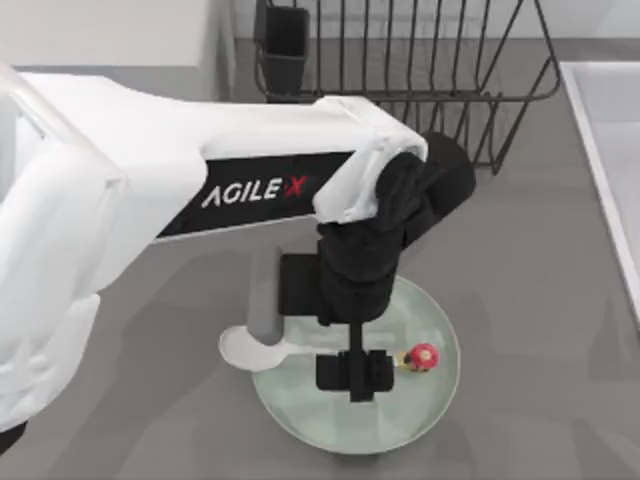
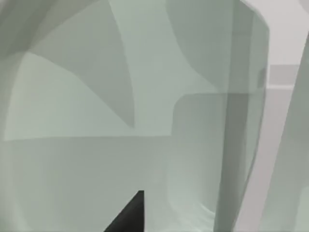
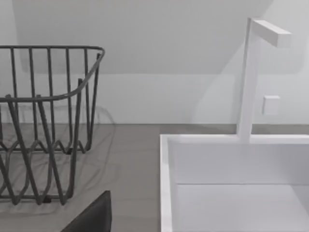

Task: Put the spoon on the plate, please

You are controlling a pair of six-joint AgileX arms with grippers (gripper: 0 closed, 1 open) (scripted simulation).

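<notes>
Spoon (image 1: 262, 348) lies across the plate (image 1: 420, 420): bowl hanging past the left rim over the bench (image 1: 540, 300), red knob resting inside toward the right. It looks light, stiff and glossy, likely slippery, so mid-handle is the sensible hold. Left claw (image 1: 354, 374) sits low over that handle; whether it grips or has let go, I cannot tell. Far behind stands a wire rack (image 1: 420, 60), nothing visible in it; a white sink (image 3: 231, 193) at far right looks bare.

Glossy tableware on a matt grey table

The plate (image 1: 432, 405) is smooth, glossy, glass-like mint; the spoon (image 1: 245, 348) smooth white, its knob shiny red. The dish rack (image 1: 430, 70) looks like dark painted wire; the sink (image 3: 231, 193) smooth matt white.
</notes>
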